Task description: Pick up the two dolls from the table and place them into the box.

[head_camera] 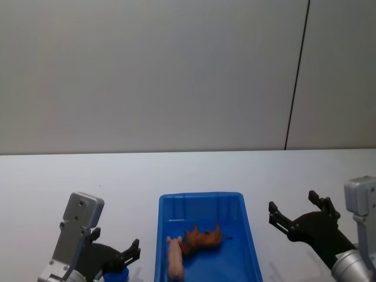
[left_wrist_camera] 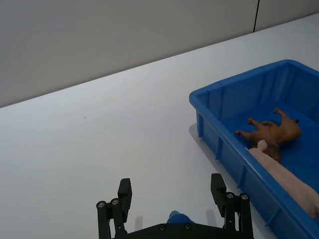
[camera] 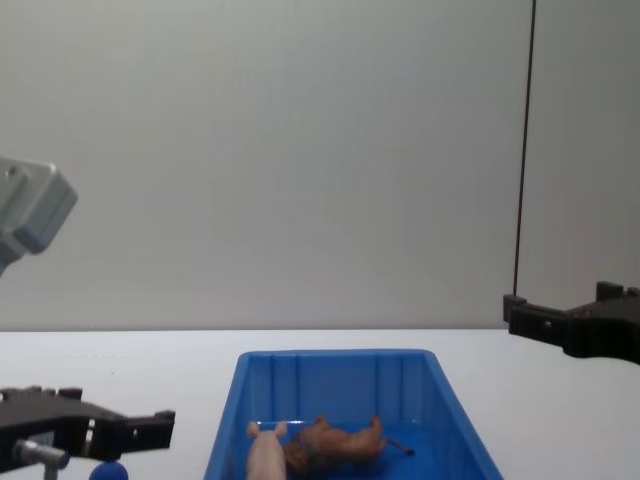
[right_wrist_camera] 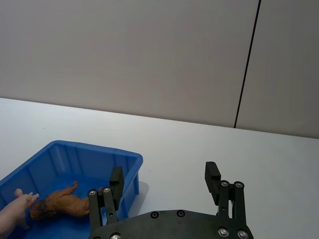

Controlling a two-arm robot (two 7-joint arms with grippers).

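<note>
Inside the bright blue plastic bin (head_camera: 251, 247) on the plain white tabletop (head_camera: 117, 188), the reddish-brown shaggy toy animal (head_camera: 202, 238) and the pale pink toy animal (head_camera: 174, 258) lie touching, on their sides. The left gripper (left_wrist_camera: 174, 196) and right gripper (right_wrist_camera: 164, 181) flank the bin, well apart from it, fingers spread and empty. Judging by this, something remains to pick.
</note>
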